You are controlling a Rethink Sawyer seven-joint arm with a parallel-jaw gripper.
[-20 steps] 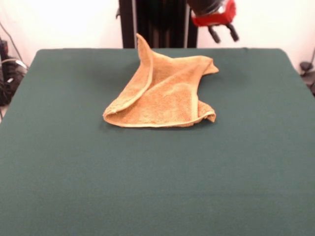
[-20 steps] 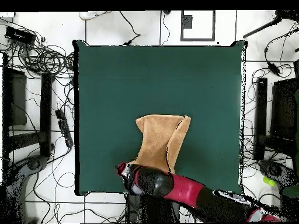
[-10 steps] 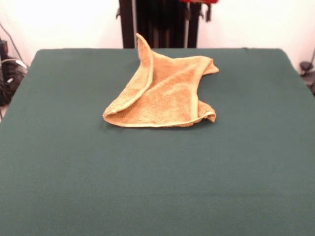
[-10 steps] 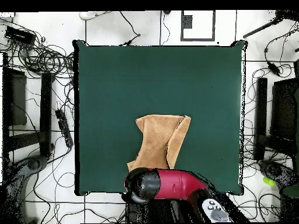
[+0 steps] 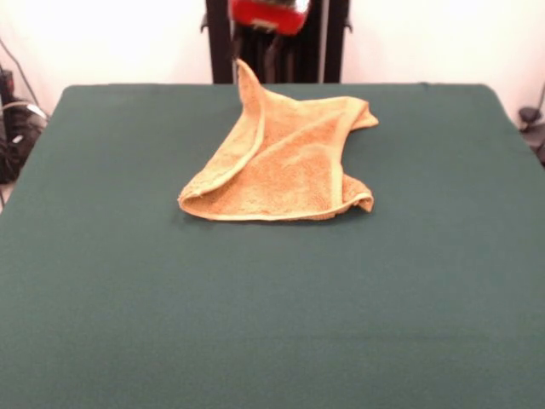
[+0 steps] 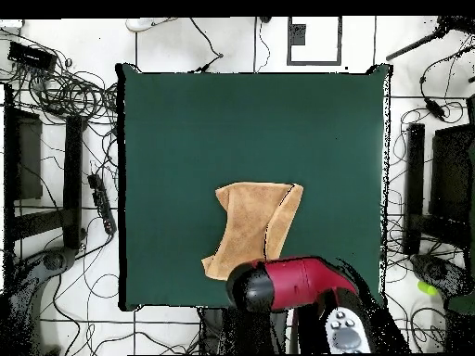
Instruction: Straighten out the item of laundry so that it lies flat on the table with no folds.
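Note:
The item of laundry [image 5: 281, 162], an orange-tan towel, lies crumpled on the far middle of the green table [image 5: 128, 298]. One side is folded over the rest along a diagonal, and a corner stands up in a peak at the far edge. My gripper [image 5: 266, 15] shows only as a red body at the top edge, hanging just above and behind that peak, apart from the cloth. From overhead, the towel [image 6: 250, 227] lies near the table's [image 6: 232, 120] bottom edge, and my red and black arm [image 6: 283, 286] covers its lower right corner.
A black pedestal column [image 5: 220, 43] rises behind the table's far edge. Cables [image 6: 65, 88] and dark equipment [image 6: 445, 185] lie on the floor on both sides of the table.
The gripper has swung leftward in the front view, from the upper right of the towel to above its raised far corner. The towel has not moved.

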